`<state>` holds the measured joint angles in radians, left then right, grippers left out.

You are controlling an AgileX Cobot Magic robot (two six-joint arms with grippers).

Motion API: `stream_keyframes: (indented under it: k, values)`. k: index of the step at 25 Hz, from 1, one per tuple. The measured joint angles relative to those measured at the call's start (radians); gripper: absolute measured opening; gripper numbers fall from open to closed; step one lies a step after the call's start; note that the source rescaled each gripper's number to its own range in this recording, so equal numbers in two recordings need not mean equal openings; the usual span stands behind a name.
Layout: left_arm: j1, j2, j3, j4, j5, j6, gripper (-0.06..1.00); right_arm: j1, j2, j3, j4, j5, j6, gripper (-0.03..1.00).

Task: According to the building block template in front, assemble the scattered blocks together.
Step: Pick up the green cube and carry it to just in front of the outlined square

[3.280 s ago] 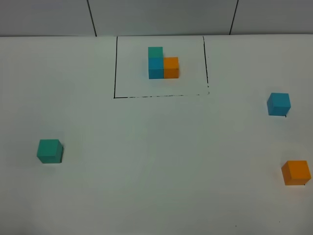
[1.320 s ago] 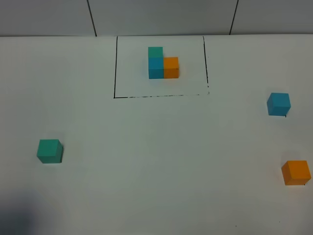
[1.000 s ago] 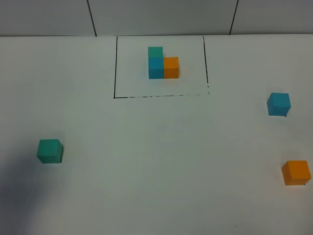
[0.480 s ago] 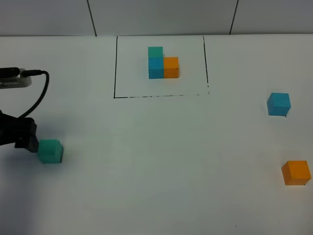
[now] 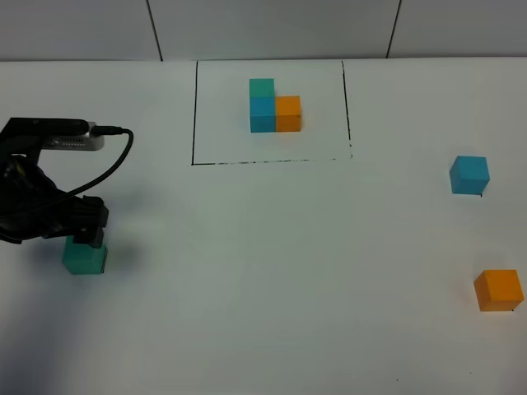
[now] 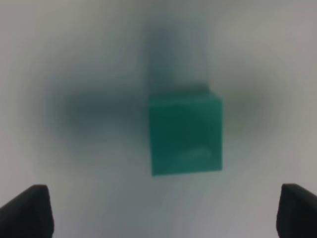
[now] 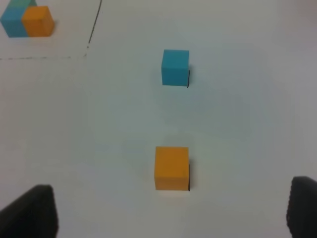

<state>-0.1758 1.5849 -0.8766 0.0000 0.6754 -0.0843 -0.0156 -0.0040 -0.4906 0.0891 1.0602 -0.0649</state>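
Observation:
The building block template [image 5: 274,107] sits inside a thin black rectangle at the back: a teal-green, a blue and an orange cube in an L. Its corner shows in the right wrist view [image 7: 27,20]. A loose teal-green block [image 5: 84,258] lies at the left, and my left gripper [image 5: 86,234] hovers right over it. In the left wrist view the block [image 6: 185,135] lies between the wide-open fingertips of the left gripper [image 6: 161,210]. The loose blue block [image 5: 469,174] [image 7: 175,67] and orange block [image 5: 498,290] [image 7: 172,167] lie at the right. My right gripper [image 7: 166,210] is open, short of the orange block.
The white table [image 5: 272,271] runs to a grey tiled wall [image 5: 272,29] at the back. A black cable [image 5: 115,156] loops from the left arm's camera [image 5: 58,136].
My left arm has come in from the left edge and moved to the right, ending above the teal-green block. The three loose blocks have not moved.

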Motion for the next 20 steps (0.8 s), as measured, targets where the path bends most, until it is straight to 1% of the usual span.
stream_keyframes:
  k: [3,8,20]
  values:
    - [-0.016,0.035,-0.001,0.0,-0.025,-0.003,0.9,0.0,0.0,0.0,0.0,0.0,0.0,0.84]
    - [-0.016,0.085,-0.002,0.0,-0.04,-0.005,0.9,0.0,0.0,0.0,0.0,0.0,0.0,0.83]
    - [-0.016,0.204,-0.003,0.0,-0.153,-0.006,0.88,0.0,0.0,0.0,0.0,0.0,0.0,0.81]
